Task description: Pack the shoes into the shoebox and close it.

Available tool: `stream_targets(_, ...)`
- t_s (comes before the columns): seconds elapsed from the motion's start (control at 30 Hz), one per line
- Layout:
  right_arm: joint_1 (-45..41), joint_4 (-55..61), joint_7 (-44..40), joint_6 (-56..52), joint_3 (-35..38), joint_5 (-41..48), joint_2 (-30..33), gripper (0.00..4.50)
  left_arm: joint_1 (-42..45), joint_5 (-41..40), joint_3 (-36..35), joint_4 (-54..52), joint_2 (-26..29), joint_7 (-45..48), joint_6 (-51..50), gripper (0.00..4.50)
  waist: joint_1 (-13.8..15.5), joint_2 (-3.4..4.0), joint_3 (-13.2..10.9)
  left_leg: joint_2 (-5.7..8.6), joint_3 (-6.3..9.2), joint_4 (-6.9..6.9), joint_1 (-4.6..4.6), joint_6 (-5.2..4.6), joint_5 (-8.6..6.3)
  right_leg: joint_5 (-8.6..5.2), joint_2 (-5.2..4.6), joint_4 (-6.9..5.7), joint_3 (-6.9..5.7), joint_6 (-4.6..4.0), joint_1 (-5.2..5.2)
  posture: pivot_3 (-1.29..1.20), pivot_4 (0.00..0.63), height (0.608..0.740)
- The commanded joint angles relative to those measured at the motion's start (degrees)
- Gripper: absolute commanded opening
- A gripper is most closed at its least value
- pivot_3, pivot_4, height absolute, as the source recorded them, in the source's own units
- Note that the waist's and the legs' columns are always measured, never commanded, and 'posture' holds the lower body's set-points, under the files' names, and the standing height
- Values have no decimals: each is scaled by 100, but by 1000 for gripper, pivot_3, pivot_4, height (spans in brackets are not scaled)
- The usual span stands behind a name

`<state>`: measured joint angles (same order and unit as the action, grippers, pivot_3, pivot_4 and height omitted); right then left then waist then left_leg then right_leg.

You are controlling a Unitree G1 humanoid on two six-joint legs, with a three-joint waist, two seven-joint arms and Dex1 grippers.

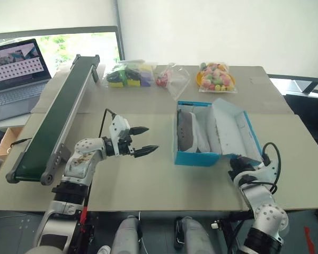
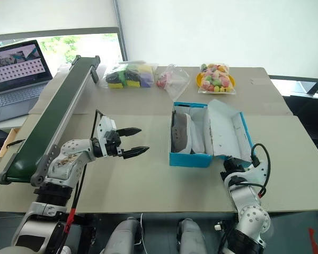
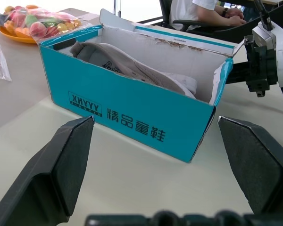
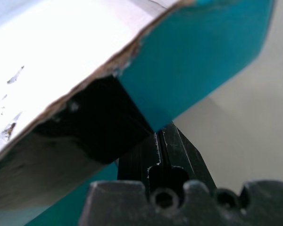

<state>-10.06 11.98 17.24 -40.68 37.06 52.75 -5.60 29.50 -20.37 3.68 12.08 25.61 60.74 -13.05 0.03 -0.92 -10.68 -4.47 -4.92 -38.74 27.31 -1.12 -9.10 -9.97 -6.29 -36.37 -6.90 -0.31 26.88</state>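
- The shoebox [image 1: 201,153] sits open on the counter [image 1: 148,185], its lid [image 1: 230,129] tilted up on the side away from the conveyor [image 1: 55,121].
- The shoes [image 1: 188,132] lie inside the shoebox, soles pale.
- The left pincer [image 1: 143,140] hovers between conveyor and shoebox, fingers spread wide, apart from the box.
- The right pincer [image 4: 162,148] is pressed together, holding nothing, at the shoebox lid's near corner, under its edge.

Shoebox [image 3: 132,117] side: "XHYYY" in dark frame, then "精品童鞋".
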Motion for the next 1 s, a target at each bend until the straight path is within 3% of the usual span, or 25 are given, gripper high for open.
stream_targets(0.03,-105,11,78,515,-99,193,-354,10,100,-48,-66,-255,60,21,-40,4500,-3,0,0,0,0,-3,0,0,0,0,-1,-5,1,0,0,0,150,681)
stream_targets(0.17,-186,-48,7,1121,-140,217,-425,10,90,-49,-71,-283,68,18,-75,4500,-2,2,-1,1,2,-16,-2,31,-18,-8,-6,-32,2,-13,6,0,150,681)
stream_targets(0.33,-472,304,-416,2094,59,1197,-641,10,112,-39,-71,-262,71,5,-120,4500,-10,11,1,1,10,-18,-6,37,-20,-15,-5,-44,4,-26,8,0,150,681)
stream_targets(0.6,-512,1306,-1347,2049,-916,1921,-94,10,83,-17,-70,-313,71,-35,-166,4500,-41,14,1,2,7,-17,-7,-3,3,-6,-1,-55,14,-10,14,0,150,681)
stream_targets(0.7,-485,1474,-1603,1574,-1587,1610,475,10,46,-21,-69,-386,65,-70,-191,4500,-42,15,1,2,6,-19,-8,-1,3,-6,-2,-60,14,-11,13,0,150,681)
stream_targets(0.87,-1062,1299,-2114,257,-3258,461,2074,10,-23,-10,-66,-473,67,-149,-209,4500,-74,14,2,6,7,-24,-12,32,-15,-25,-14,-62,15,-44,12,0,150,681)
stream_targets(1.0,-1846,200,-2310,-40,-3896,-601,2627,10,-68,-16,-71,-530,60,-210,-217,4500,-65,12,3,7,3,-23,-15,26,-12,-25,-10,-65,8,-43,12,0,150,681)
